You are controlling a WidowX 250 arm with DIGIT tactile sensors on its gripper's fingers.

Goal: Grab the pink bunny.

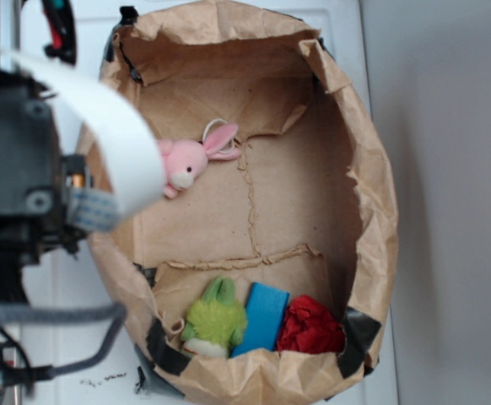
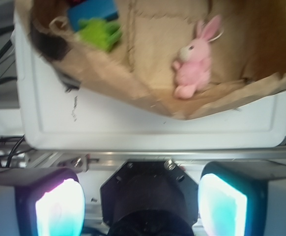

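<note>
Nothing of the grab was done yet: gripper sat outside the crumpled brown paper bag liner over the white tray rim, pads wide apart, empty, wrist aimed across the rim. Left to right in wrist view: lime-green fuzzy plush toy, then small fluffy pink plush bunny lying on its side near the liner's edge, untouched. Approach, descent and closing all remained, in my judgement.
</note>
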